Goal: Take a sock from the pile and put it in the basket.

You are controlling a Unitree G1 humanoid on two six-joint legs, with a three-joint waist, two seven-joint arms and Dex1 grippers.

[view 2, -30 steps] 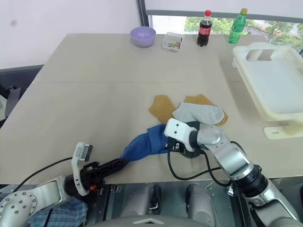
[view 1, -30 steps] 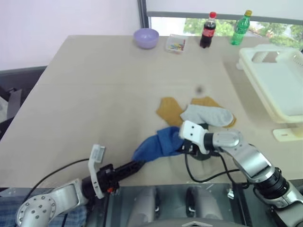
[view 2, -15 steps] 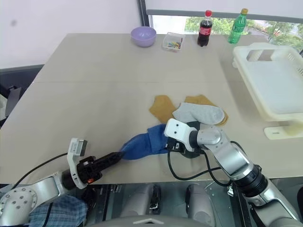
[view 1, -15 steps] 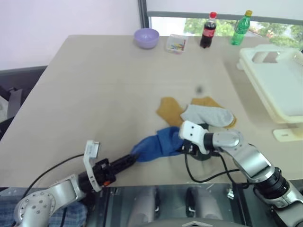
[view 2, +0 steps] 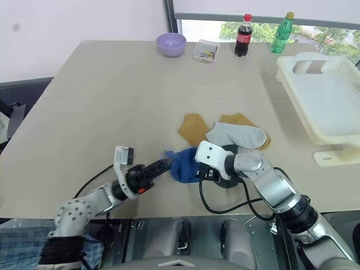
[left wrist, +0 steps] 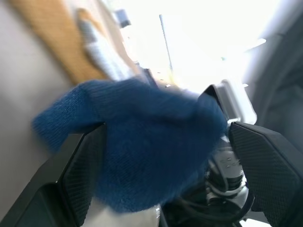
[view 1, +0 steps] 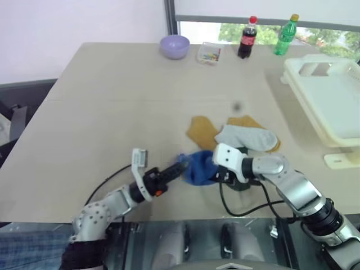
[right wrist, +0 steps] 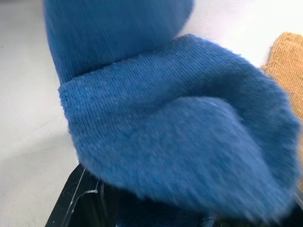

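Since earlier our spread left hand (view 2: 164, 165) pushed the blue sock (view 2: 183, 165) toward our right hand (view 2: 209, 170), which pinches it; next, lift toward the basket (view 2: 337, 133).

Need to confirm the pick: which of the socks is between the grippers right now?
The royal blue sock, bunched at the near edge of the pile. The left gripper's open fingers straddle it; the grey sock and mustard socks lie flat beyond, untouched.
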